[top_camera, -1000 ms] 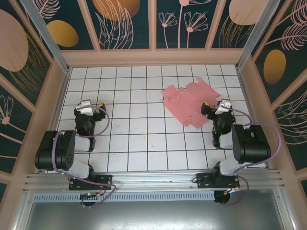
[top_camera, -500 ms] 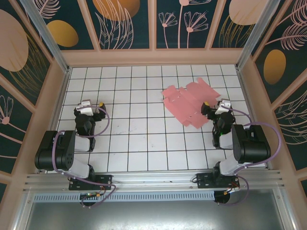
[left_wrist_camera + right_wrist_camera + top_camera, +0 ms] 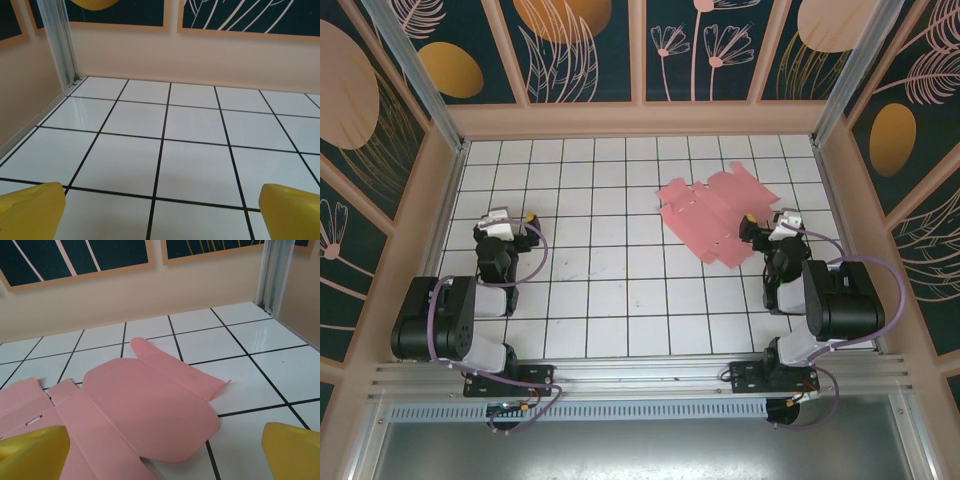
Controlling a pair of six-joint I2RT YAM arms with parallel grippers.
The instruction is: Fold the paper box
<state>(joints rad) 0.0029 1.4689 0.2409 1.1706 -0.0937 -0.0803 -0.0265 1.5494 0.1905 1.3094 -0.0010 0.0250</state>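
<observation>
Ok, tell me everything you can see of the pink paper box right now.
The paper box is an unfolded die-cut sheet of thin, matte pink card with creases, rounded flaps, smaller tabs and a small slot. It lies flat on the white tiled table, right of centre toward the far side, turned diagonally to the grid. Nothing grips it: the right gripper sits at its near right edge, jaws wide apart.

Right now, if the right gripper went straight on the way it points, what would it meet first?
Either the paper box, lying flat just ahead of the open right gripper, or something beyond it if the gripper passes over; height above the box is unclear.
</observation>
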